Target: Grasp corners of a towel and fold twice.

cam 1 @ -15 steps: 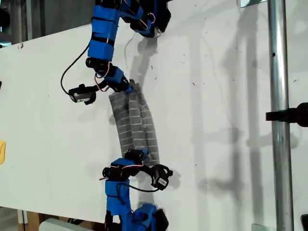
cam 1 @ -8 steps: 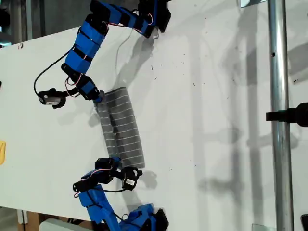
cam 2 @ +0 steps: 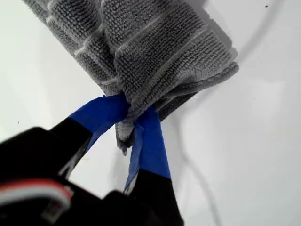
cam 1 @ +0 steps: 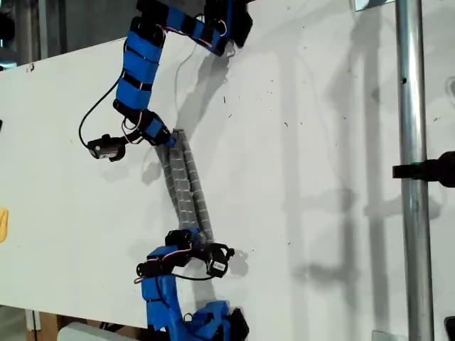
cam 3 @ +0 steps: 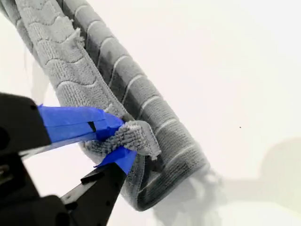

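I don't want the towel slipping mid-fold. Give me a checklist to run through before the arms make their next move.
1. My first gripper clamped on the towel: ok, its blue fingers pinch a bunched tip of cloth.
2. My second gripper clamped on the towel: ok, a corner sits between its fingers.
3. Towel spread flat between the grippers: not ok, it hangs as a narrow, bunched strip.
4. Only one layer in each grip: cannot tell, folds hide the layers.
5. Table free on the exterior view's right of the towel: ok, only bare white surface and shadows there.
6. Cables clear of the towel: cannot tell.
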